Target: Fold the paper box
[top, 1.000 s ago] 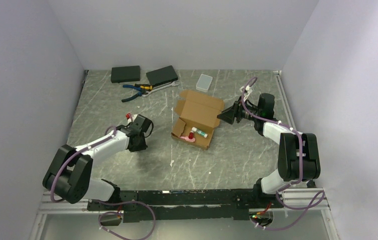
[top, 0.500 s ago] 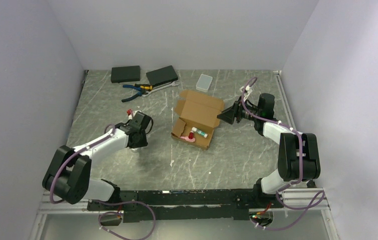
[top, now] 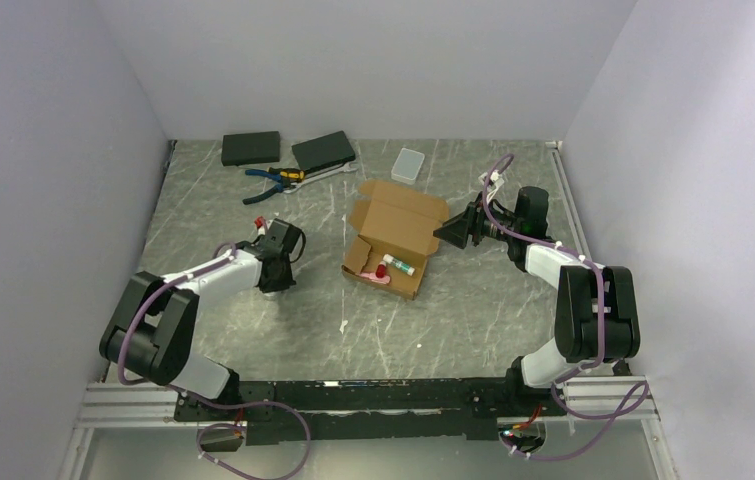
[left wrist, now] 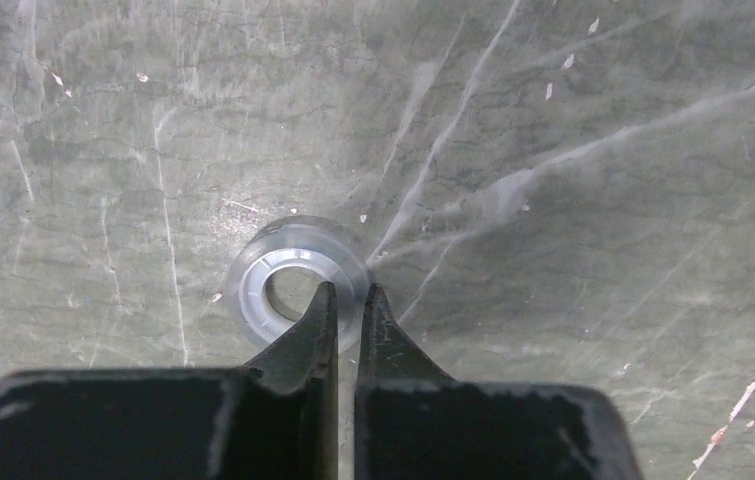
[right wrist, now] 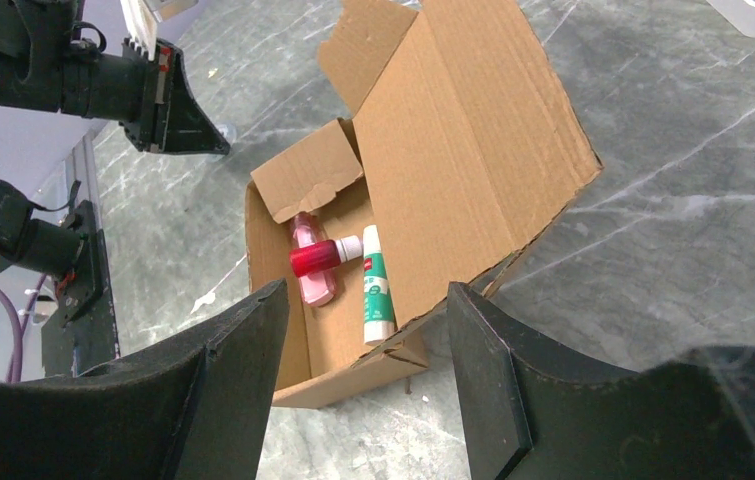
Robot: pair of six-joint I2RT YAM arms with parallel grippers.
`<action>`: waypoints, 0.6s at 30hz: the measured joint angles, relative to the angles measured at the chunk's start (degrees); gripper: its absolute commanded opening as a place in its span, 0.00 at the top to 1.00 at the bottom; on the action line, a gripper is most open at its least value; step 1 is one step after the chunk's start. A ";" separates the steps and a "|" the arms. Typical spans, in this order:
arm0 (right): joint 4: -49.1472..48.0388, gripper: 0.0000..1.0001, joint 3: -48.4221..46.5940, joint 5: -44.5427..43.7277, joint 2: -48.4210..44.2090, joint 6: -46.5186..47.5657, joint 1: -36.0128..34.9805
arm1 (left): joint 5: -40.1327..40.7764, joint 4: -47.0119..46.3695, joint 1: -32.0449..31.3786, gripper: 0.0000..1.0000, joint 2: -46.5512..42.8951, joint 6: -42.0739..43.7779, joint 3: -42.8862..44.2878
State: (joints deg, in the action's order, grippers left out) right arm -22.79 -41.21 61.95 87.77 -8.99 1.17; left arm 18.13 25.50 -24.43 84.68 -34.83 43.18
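While its lid stood open, the paper box (top: 394,236) sat mid-table, holding a red-capped bottle (right wrist: 315,258) and a green-and-white tube (right wrist: 377,292). The right gripper (right wrist: 365,290) hovered just beside it, fingers apart, probably positioned to push the lid. The left gripper (left wrist: 350,292), well apart from the box, pinched the wall of a clear plastic ring (left wrist: 298,245), presumably to pack it.
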 measured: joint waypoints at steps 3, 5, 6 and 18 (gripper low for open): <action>0.00 0.37 0.00 0.00 0.00 0.00 0.00 | -0.76 -0.22 0.09 1.00 -0.26 0.26 -0.02; 0.00 0.37 0.00 0.00 0.00 0.00 0.00 | -2.29 -0.96 0.31 1.00 -1.09 0.33 -0.52; 0.00 0.37 0.00 0.00 0.00 0.00 0.00 | -3.56 -1.53 0.44 1.00 -1.95 0.37 -1.09; 0.00 0.37 0.00 0.00 0.00 0.00 0.00 | -22.21 -13.27 -1.11 1.00 -15.41 0.72 -4.87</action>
State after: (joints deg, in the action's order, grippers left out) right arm -22.79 -41.21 61.95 87.77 -8.99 1.17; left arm -4.08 12.23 -25.54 69.28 -34.11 38.30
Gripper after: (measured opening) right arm 0.629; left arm 0.034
